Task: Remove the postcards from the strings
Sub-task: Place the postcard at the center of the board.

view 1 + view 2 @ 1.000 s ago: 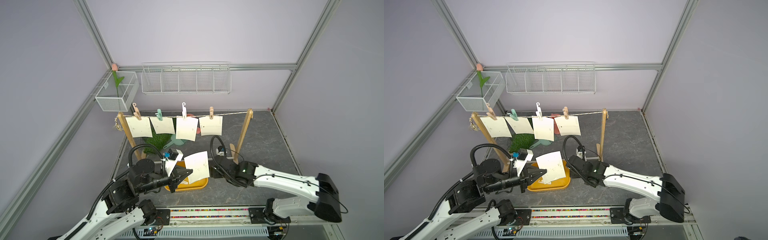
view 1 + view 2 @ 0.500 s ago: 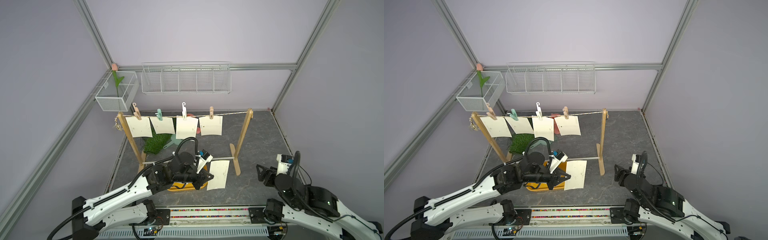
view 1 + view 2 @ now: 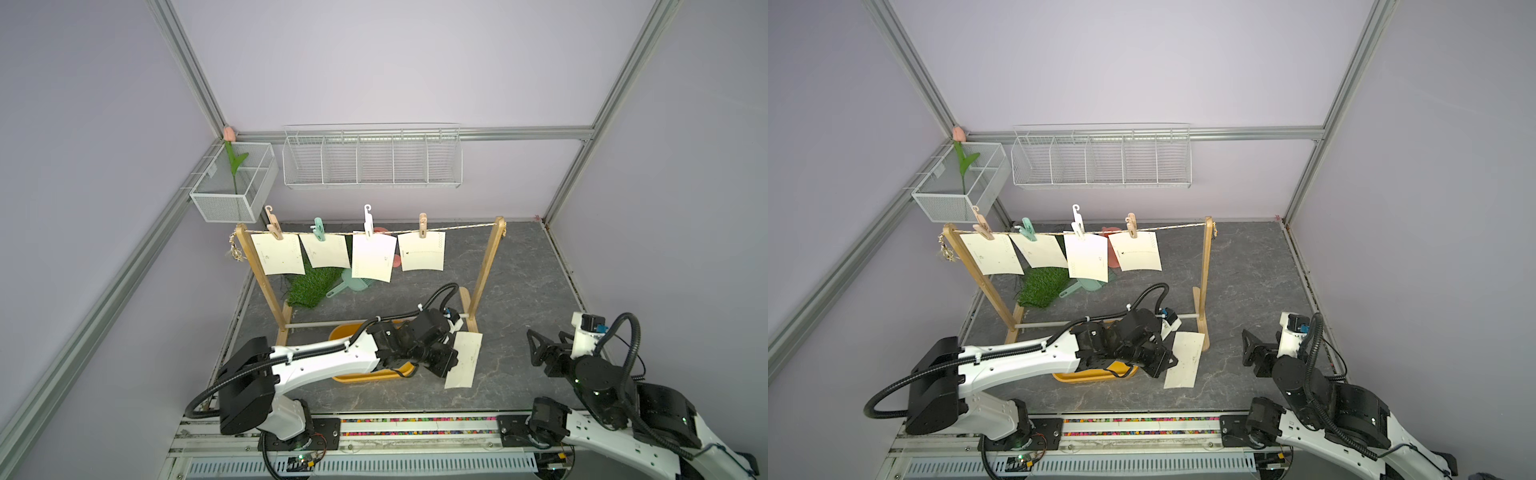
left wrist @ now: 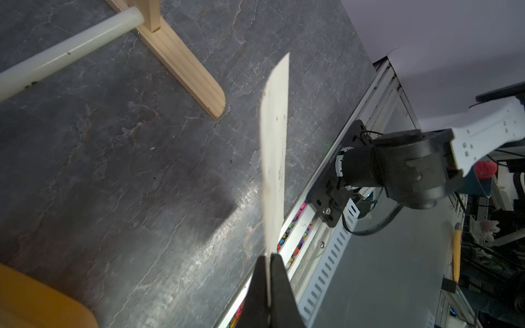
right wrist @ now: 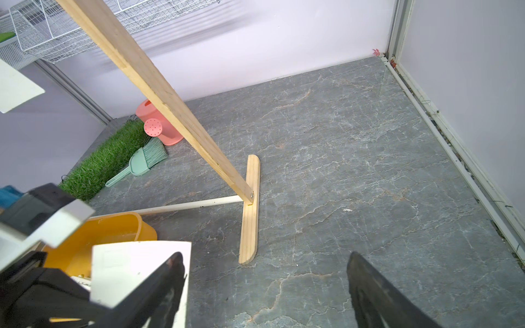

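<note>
Several cream postcards (image 3: 372, 257) (image 3: 1086, 257) hang by clothespins from the string (image 3: 461, 227) (image 3: 1177, 227) between two wooden posts. One more postcard (image 3: 465, 361) (image 3: 1183, 360) (image 4: 274, 147) (image 5: 127, 264) is off the string. My left gripper (image 3: 451, 359) (image 3: 1165, 361) (image 4: 268, 264) is shut on its edge and holds it low over the floor, just in front of the right post's foot. My right gripper (image 3: 540, 353) (image 3: 1252, 349) (image 5: 265, 255) stands open and empty at the front right, apart from the card.
A yellow tray (image 3: 345, 332) (image 3: 1084, 377) lies under my left arm, in front of the rack's white rod (image 5: 199, 204). The right post's foot (image 5: 250, 213) lies between the grippers. A grass mat (image 3: 311, 286), green brush (image 5: 142, 162) and pink watering can (image 5: 159, 125) sit behind the rack. Wire baskets (image 3: 372, 156) hang on the wall.
My left arm has swung right with the postcard, from over the yellow tray to beside the right post's foot. My right arm has pulled back to the front right, and its jaws have opened wider.
</note>
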